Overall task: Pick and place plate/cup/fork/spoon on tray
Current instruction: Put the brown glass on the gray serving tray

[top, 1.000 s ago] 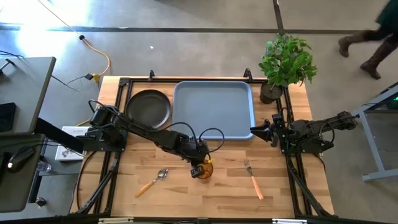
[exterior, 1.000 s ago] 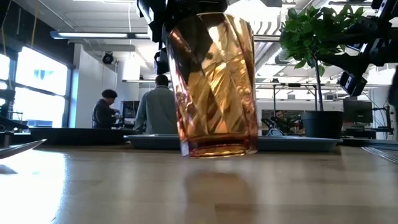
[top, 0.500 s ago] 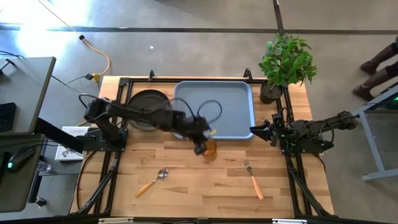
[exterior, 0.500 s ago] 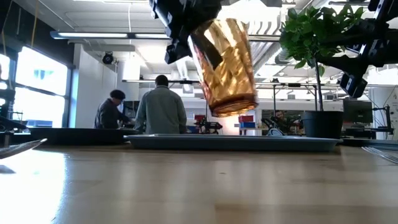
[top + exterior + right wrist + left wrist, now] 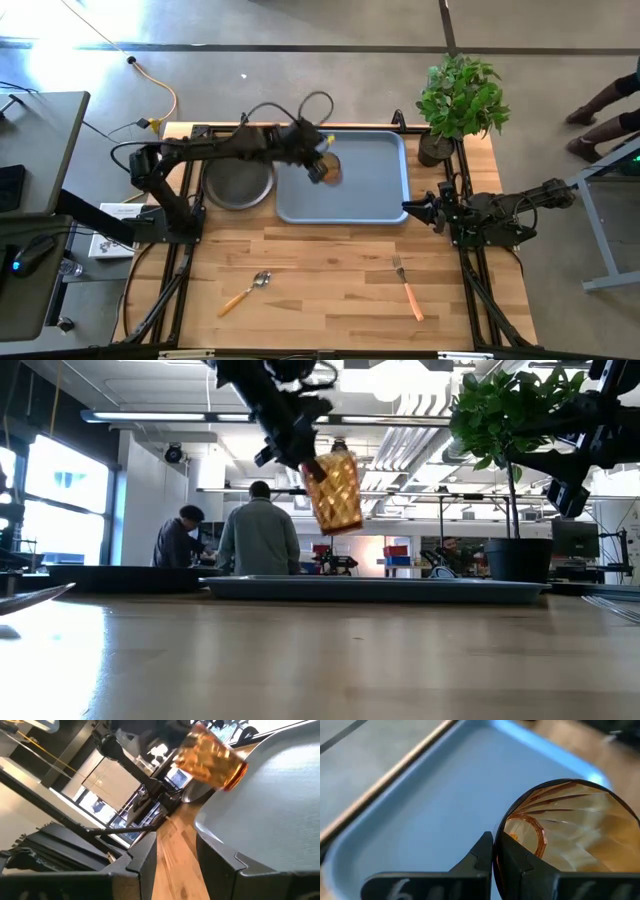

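High view finding: the left claw (image 5: 318, 166) holds the cup (image 5: 331, 171) in the air over the left-centre part of the tray (image 5: 375, 195). The wrist picture confirms the grip, one finger inside the cup's mouth and one outside, pinching the wall. In the low view the cup (image 5: 333, 492) hangs tilted, well clear of the tray rim.

The right claw (image 5: 412, 210) waits just beside the tray's right edge, its fingers apart and holding nothing.

The plate (image 5: 238, 184) lies on the surface, touching or nearly touching the tray's left rim. The spoon (image 5: 246, 292) and the fork (image 5: 406, 284) lie on the surface nearer the front edge, well apart from each other. None of these three is on the tray.

Assessment of the step in hand: setting the cup down.
- Bring the cup upright before lowering; released at a tilt it would likely roll or tip.
- Lower until the base meets the tray floor, then part the fingers and lift straight up, so the inner finger does not drag the wall.
- Place it toward a corner, since the plate needs about half the tray.
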You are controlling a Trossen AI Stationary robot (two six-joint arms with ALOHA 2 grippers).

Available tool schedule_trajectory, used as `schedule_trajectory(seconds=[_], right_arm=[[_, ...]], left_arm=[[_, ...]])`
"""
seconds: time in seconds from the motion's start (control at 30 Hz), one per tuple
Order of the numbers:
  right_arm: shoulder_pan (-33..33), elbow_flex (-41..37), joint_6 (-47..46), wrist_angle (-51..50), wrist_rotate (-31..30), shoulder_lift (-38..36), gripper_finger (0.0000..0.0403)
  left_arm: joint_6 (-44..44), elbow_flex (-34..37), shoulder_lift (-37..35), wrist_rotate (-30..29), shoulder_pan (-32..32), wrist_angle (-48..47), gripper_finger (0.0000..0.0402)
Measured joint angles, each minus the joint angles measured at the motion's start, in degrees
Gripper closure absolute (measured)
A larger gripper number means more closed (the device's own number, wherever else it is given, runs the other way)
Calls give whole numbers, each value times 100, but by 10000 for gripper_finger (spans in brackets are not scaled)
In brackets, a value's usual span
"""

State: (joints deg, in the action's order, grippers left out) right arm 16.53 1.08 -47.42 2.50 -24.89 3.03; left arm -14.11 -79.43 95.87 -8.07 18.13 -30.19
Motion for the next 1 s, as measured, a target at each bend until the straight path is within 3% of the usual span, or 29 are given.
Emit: schedule_trajectory(seconds=[0.6, 1.0], right_arm=[[-4, 0, 790, 24, -1231, 0, 274], [-4, 0, 605, 24, -1210, 0, 274]], left_arm=[[731, 6, -21, -8, 1645, -89, 395], [778, 6, 198, 342, 2210, -576, 394]])
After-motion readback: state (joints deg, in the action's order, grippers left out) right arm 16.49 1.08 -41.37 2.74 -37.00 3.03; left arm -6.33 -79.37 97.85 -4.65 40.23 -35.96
